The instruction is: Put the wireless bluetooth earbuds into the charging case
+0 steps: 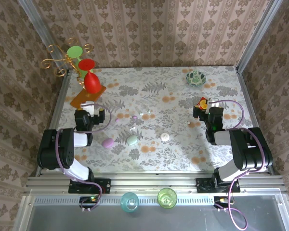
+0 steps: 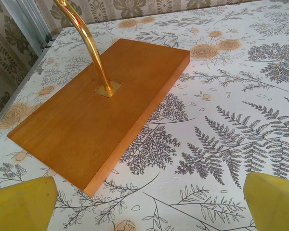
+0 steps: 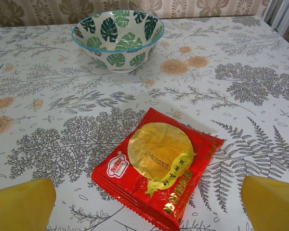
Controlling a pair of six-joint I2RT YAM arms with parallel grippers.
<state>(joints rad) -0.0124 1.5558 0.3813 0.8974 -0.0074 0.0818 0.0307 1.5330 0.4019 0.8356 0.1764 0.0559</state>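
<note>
Hovering wide open and empty: left gripper [image 2: 145, 206], right gripper [image 3: 144, 207]
Earbuds [image 1: 134, 117] lie scattered mid-table, a red packet [image 3: 159, 166] near the right edge

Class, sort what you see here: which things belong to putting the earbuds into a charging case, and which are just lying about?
Job in hand: earbuds; cases.
Lying about: bowl; red packet; wooden stand; cups.
</note>
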